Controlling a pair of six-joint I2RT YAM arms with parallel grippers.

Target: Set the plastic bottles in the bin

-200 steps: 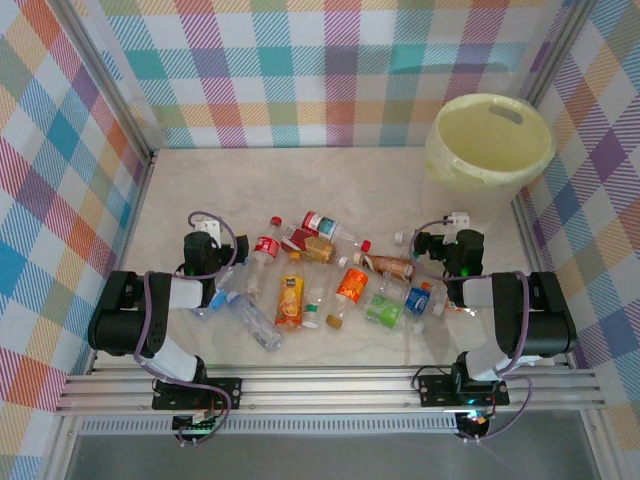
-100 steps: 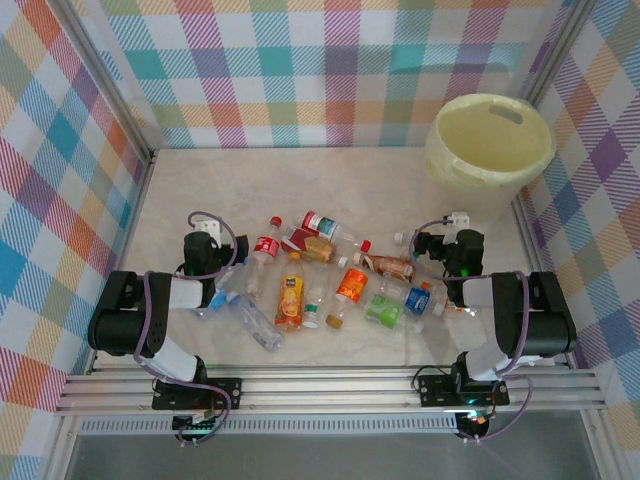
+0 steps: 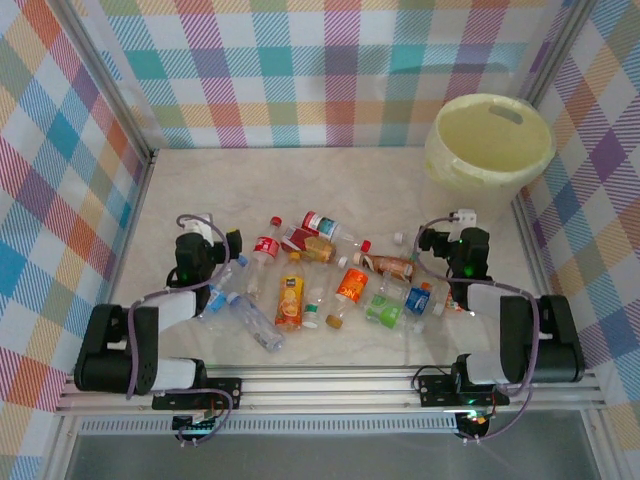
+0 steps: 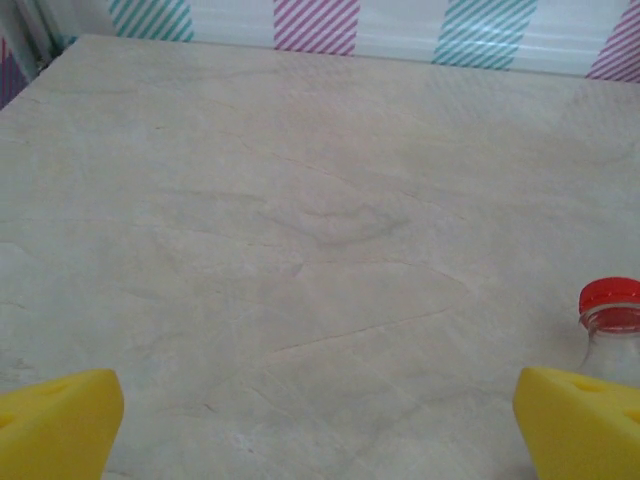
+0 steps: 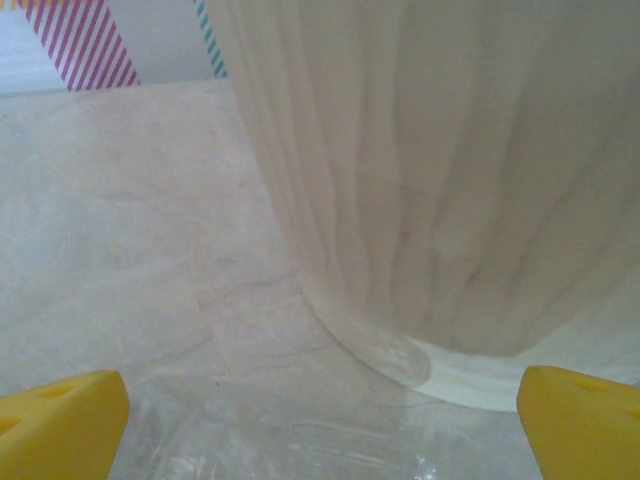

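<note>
Plastic bottles (image 3: 290, 298) lay in a loose heap mid-table (image 3: 300, 180), near the arms. The bin (image 3: 490, 140) stood upright in the far right corner, well apart from the heap. Right gripper (image 3: 450, 245) sat low at the heap's right edge, facing the bin's wall. Its yellow pads (image 5: 60, 410) were spread wide, and a clear bottle (image 5: 300, 435) lay low between them, ungripped. Left gripper (image 3: 208, 243) was at the heap's left edge, its pads (image 4: 55, 420) likewise wide, holding nothing. A red-capped bottle (image 4: 610, 310) lay just beside its right pad.
</note>
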